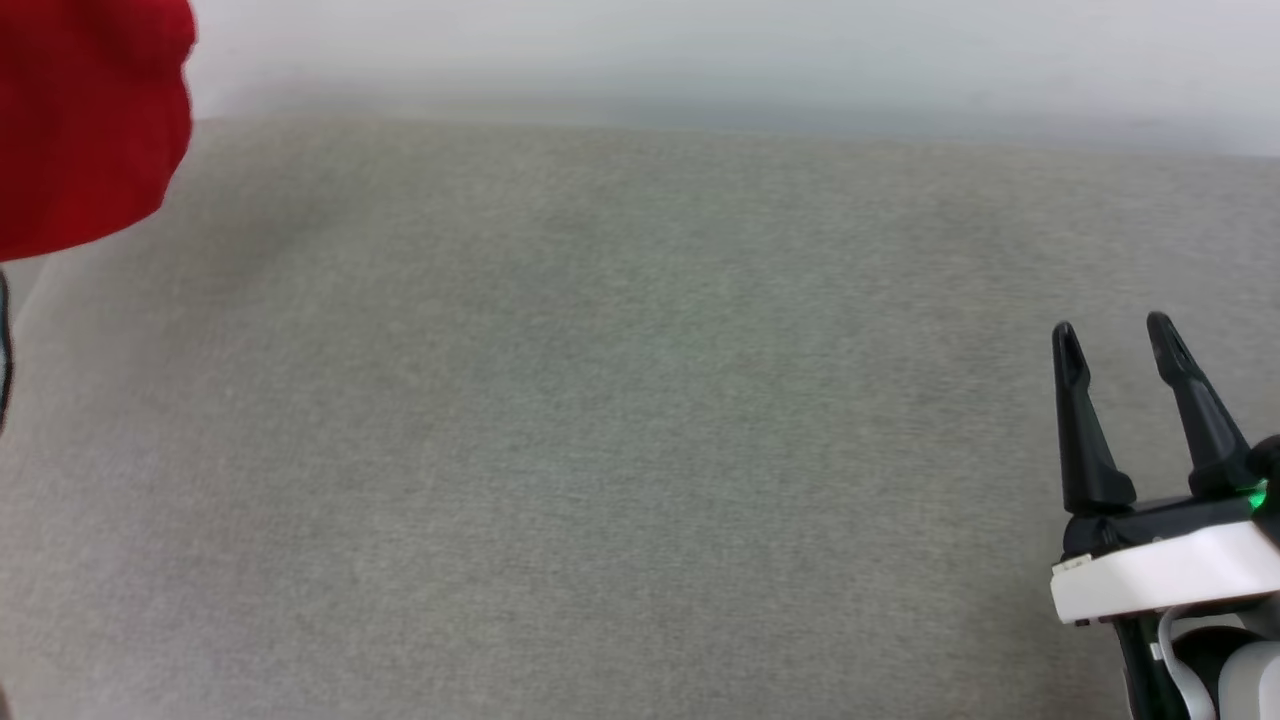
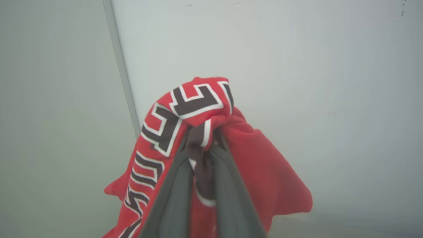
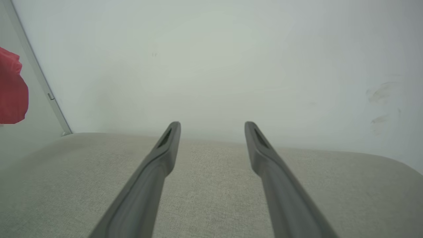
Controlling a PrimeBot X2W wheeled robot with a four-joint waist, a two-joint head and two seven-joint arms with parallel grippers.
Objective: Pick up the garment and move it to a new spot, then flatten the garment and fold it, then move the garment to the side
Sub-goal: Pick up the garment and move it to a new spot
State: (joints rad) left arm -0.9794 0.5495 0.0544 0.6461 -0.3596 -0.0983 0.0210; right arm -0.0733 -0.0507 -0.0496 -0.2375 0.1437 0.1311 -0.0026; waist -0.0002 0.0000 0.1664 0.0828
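Left gripper (image 2: 203, 142): fingers pinching a bunched fold of the garment (image 2: 264, 165). Garment hangs at upper left of head view, apparently clear of the grey fabric surface (image 1: 600, 450). Right gripper (image 1: 1112, 332): fingers spread, lower right.

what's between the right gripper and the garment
Only bare grey cloth surface. In the head view it runs unbroken from the open right gripper at the lower right to the garment at the upper left corner.
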